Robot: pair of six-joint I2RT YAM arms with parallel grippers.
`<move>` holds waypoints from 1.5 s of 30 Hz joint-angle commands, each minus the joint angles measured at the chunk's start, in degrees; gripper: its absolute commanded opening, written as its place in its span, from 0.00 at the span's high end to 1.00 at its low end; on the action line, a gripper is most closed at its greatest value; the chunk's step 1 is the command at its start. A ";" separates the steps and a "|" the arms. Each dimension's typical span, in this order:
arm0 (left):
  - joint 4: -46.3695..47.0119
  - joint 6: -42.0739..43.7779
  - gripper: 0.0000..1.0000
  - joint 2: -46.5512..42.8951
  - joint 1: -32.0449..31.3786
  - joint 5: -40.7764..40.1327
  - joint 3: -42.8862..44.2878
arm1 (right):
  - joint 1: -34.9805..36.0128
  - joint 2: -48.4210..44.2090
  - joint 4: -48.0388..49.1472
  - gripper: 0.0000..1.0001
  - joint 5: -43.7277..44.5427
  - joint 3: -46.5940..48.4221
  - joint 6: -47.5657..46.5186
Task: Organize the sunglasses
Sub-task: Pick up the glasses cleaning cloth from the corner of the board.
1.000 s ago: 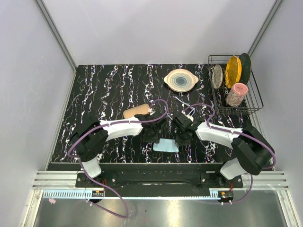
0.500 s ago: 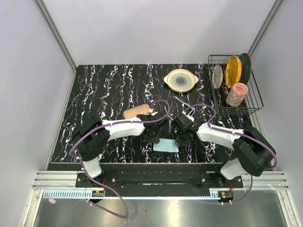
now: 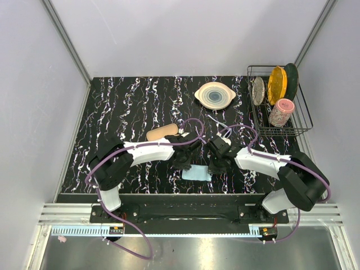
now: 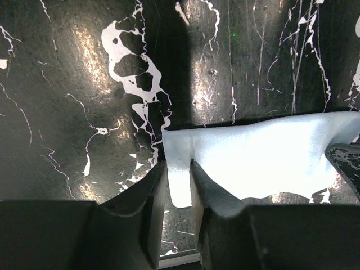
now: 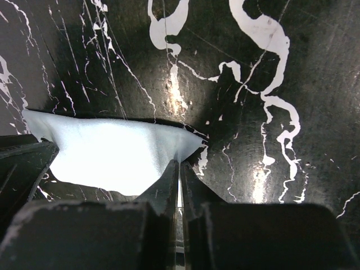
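The left pincer (image 4: 178,169) is closing on one corner of the light blue cloth (image 4: 264,151). A small flap of cloth sits between its two fingers. The right pincer (image 5: 179,166) is closed tight on the other corner on its side. The cloth lies between the two pincers, on the black marble table (image 3: 124,107).

A little way past the left pincer, away from the arm bases, is the open case (image 3: 162,133) with its tan inside showing. Just past the right pincer lie the sunglasses (image 3: 216,120), thin and whitish, flat on the table. They are not touching the cloth or the case. Past them is a round plate (image 3: 215,95).

Each pincer has only a small bit of corner. I think the cloth could slip out if one pincer pulls harder or faster than the other. The right arm is also close to the sunglasses, so a wide move could knock them away.
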 commanded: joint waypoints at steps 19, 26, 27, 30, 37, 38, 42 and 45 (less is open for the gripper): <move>-0.02 -0.19 1.00 3.61 -0.56 0.72 0.33 | 0.26 -0.29 0.17 1.00 -0.46 -2.74 -0.67; -0.63 1.58 1.00 0.81 0.05 3.71 3.32 | 0.26 -2.05 0.08 1.00 -0.72 -0.99 -2.52; -0.63 1.75 1.00 0.36 0.23 3.88 3.58 | 0.26 -2.23 -0.01 1.00 -0.89 -0.81 -2.69; -0.98 2.54 1.00 -1.83 1.37 4.15 4.81 | 0.26 -3.11 -0.18 1.00 -0.98 0.60 -2.96; -4.58 4.04 1.00 -6.57 4.09 4.86 8.06 | 0.26 -4.34 -3.26 1.00 -1.25 7.79 -4.63; -5.02 4.30 1.00 -7.10 4.27 4.77 8.68 | 0.26 -4.34 -3.35 1.00 -1.33 8.68 -5.06; -7.13 5.09 1.00 -9.39 6.20 4.68 9.82 | 0.26 -2.68 -4.66 1.00 -1.86 14.73 -6.65; -8.54 5.97 1.00 -11.23 8.30 3.80 10.35 | 0.26 -0.57 -5.54 1.00 -2.04 19.38 -8.23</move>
